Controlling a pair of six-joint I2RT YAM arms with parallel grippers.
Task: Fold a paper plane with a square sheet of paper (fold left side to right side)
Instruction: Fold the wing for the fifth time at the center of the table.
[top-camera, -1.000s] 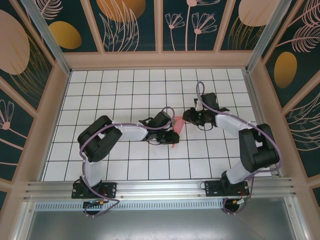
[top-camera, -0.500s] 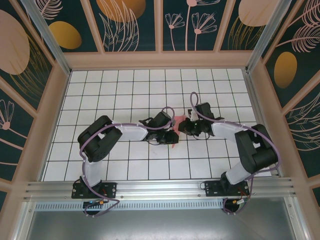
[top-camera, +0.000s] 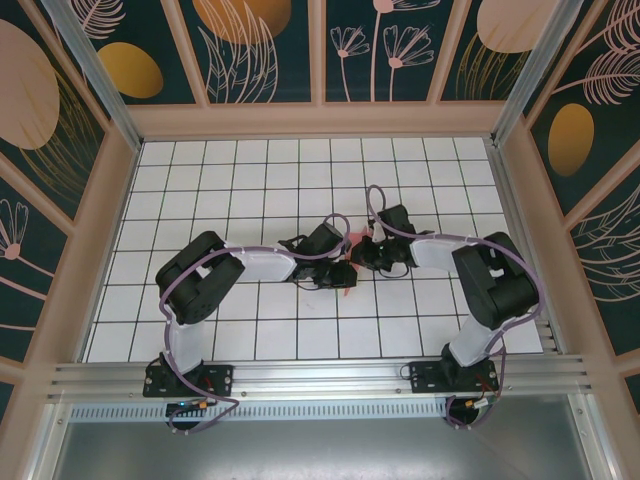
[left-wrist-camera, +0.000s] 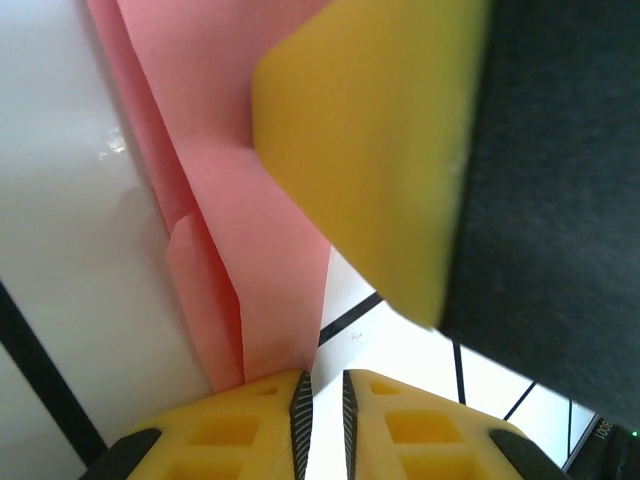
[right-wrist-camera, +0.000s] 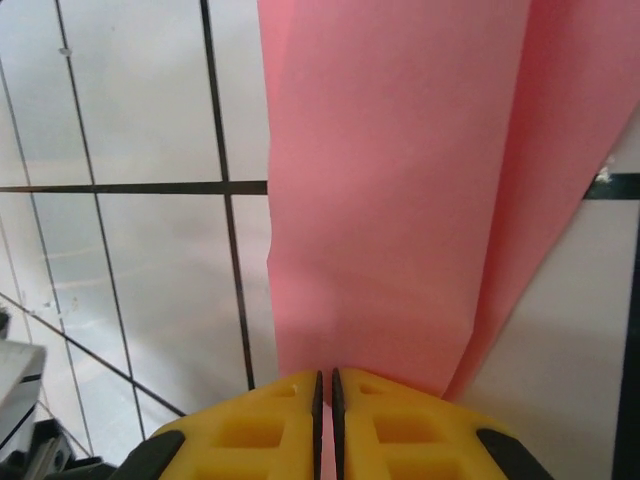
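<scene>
The pink square sheet of paper (top-camera: 353, 240) lies on the white grid table, folded into a narrow, layered, plane-like strip with long creases (left-wrist-camera: 250, 230) (right-wrist-camera: 400, 200). Both arms meet over it at mid-table and cover most of it. My right gripper (top-camera: 362, 255) (right-wrist-camera: 326, 385) is shut on the paper's near end, with pink showing in the thin slit between its jaws. My left gripper (top-camera: 345, 270) (left-wrist-camera: 322, 385) has its jaws nearly together and bare table in the slit. Its left fingertip (left-wrist-camera: 270, 395) sits on the paper's edge. A yellow finger of the right gripper (left-wrist-camera: 370, 150) hangs just above.
The table (top-camera: 200, 200) is white tiles with black grid lines, walled by wooden frames and patterned panels (top-camera: 320, 120). An aluminium rail (top-camera: 320, 375) with both arm bases runs along the near edge. Open tiles lie to the left, behind and in front of the arms.
The right arm has swung left, bringing its gripper up against the left one and the paper, and its jaws have closed. The left arm has stayed put, its jaws narrowing slightly.
</scene>
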